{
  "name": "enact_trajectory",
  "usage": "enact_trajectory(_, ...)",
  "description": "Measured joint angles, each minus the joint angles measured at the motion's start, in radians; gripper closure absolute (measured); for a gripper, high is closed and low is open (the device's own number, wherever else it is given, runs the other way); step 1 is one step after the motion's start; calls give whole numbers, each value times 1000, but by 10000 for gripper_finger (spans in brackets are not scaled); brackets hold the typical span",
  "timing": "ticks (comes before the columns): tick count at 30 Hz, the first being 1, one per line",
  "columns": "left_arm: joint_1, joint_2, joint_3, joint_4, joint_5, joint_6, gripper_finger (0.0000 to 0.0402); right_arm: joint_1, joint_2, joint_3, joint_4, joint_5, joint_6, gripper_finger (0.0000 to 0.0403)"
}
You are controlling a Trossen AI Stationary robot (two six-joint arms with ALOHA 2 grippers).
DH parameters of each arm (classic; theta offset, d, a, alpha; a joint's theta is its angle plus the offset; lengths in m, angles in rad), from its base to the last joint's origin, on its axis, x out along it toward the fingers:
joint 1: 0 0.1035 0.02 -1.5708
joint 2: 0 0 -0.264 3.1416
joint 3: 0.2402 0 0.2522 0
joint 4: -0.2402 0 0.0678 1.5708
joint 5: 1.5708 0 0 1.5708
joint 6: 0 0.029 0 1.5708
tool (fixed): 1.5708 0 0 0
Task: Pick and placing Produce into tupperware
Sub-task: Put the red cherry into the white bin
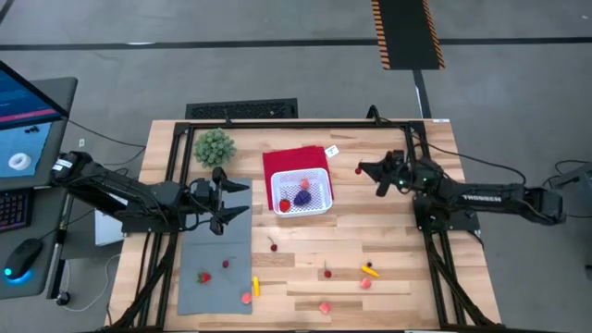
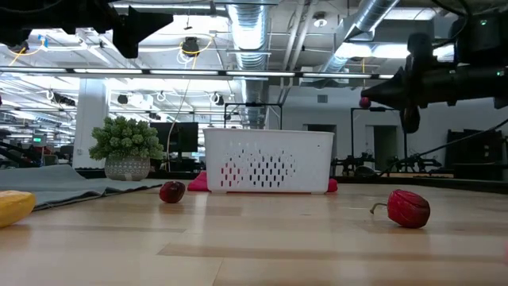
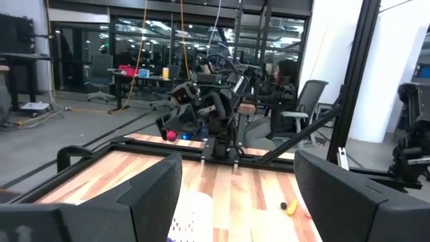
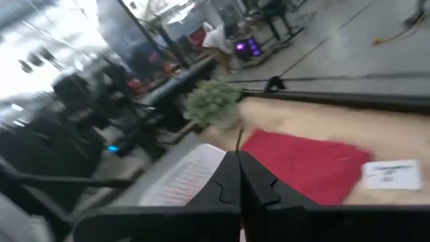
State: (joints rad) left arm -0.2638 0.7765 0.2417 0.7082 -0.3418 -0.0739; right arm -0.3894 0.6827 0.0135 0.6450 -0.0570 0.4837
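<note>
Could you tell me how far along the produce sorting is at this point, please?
Done: a few pieces, one purple, lie in the tupperware. In hand: the right gripper, raised right of the basket, holds a small red piece in its shut fingers. Left: scattered produce on the table, such as a yellow piece and a red one on the grey mat. The left gripper waits open.

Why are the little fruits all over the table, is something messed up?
Nothing looks broken or spilled. The white basket stands upright on the red cloth with a few pieces inside. The others, like the red one and the yellow one, lie scattered, not yet put in.
</note>
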Motion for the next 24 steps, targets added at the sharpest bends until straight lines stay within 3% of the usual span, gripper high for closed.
enact_trajectory(7, 0, 0, 0, 0, -28, 24, 125, 144, 2, 0, -26, 274, -224, 392)
enact_trajectory(13, 0, 0, 0, -1, -34, 39, 125, 332, 47, 28, -27, 506, -458, 392)
enact_trajectory(18, 0, 0, 0, -4, -33, 57, 125, 498, 157, 135, -97, 802, -595, 392)
enact_trajectory(24, 0, 0, 0, -14, -88, 56, 125, 555, 354, 295, -199, 962, -661, 392)
